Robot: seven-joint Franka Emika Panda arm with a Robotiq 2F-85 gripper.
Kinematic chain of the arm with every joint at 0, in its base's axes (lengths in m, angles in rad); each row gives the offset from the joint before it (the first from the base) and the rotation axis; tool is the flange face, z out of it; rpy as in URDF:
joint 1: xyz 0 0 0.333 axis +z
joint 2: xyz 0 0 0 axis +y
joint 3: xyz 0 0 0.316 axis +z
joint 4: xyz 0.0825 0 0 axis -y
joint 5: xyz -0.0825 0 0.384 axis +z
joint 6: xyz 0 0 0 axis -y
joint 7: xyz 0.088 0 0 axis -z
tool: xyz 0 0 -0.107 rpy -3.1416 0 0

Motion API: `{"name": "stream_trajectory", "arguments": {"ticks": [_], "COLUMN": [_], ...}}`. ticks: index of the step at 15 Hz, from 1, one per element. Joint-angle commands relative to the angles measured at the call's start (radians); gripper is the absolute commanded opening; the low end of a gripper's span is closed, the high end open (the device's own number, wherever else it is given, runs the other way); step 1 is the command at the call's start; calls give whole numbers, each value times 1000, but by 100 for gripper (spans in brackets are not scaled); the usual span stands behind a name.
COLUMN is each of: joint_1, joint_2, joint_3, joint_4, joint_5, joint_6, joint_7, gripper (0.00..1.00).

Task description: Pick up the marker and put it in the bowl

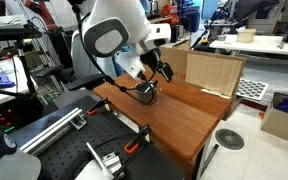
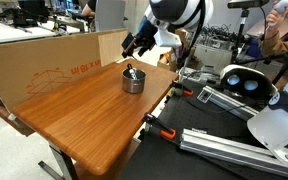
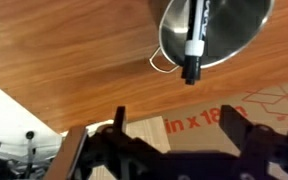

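In the bowl point(image 3: 234, 30) rests the marker point(image 3: 193, 40), the end effector point(image 3: 176, 125), fingers apart, near cardboard point(image 3: 259, 108) printed "in x 18".

In both exterior views, a white round-jointed robot arm point(image 1: 114, 38) point(image 2: 176, 12), bent sharply at the upper joints and leaning downward. At its end a black two-finger gripper point(image 1: 156, 72) point(image 2: 136, 45), tilted, hanging in the air, touching nothing. In the wrist view, the same gripper point(image 3: 176, 128) entering from the bottom edge. Two dark fingers point(image 3: 120, 122) spread wide apart, one to the left and one to the right, with nothing clamped between. Fingertips partly blurred there.
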Motion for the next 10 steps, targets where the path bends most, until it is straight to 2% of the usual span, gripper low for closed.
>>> {"name": "stream_trajectory", "arguments": {"ticks": [1, 4, 6, 7, 8, 10], "joint_1": [-57, -88, -89, -67, -78, -84], "joint_2": [-80, -151, -211, -153, -177, -194], "joint_3": [76, 117, 79, 81, 78, 77], "joint_4": [15, 51, 59, 62, 62, 61], "joint_5": [7, 22, 1, 4, 4, 4], "joint_6": [-137, -292, -495, -355, -422, -460], "joint_7": [74, 109, 90, 96, 95, 95], "gripper": [100, 100, 100, 100, 100, 100]}}
